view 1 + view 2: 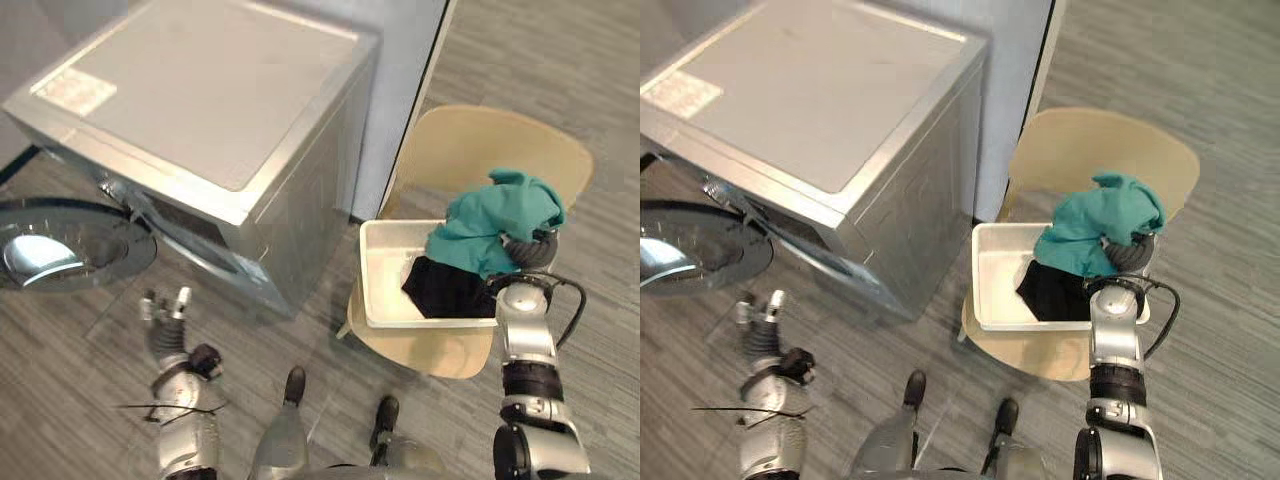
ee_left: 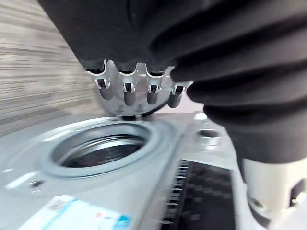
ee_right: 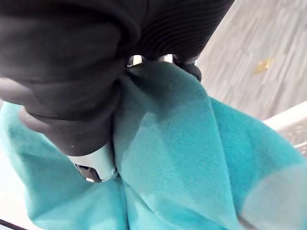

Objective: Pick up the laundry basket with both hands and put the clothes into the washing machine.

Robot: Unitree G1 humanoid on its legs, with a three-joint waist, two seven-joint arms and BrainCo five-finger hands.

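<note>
A white laundry basket [image 1: 385, 270] sits on a beige chair [image 1: 480, 145] to the right of the silver washing machine [image 1: 220, 110]. It holds a teal cloth [image 1: 495, 225] piled over a black cloth [image 1: 450, 290]. My right hand [image 1: 535, 250] is at the basket's right side, and its fingers [image 3: 144, 60] are curled into the teal cloth [image 3: 182, 158], lifting a bunch of it above the rim. My left hand [image 1: 168, 315] hangs low in front of the machine, fingers [image 2: 129, 91] relaxed and holding nothing, just below the open round door [image 1: 60, 250].
The washer's door [image 2: 103, 148] swings out to the left over the grey plank floor. A pale blue wall panel [image 1: 400, 90] stands behind the machine. Floor space lies between the machine's front and the chair.
</note>
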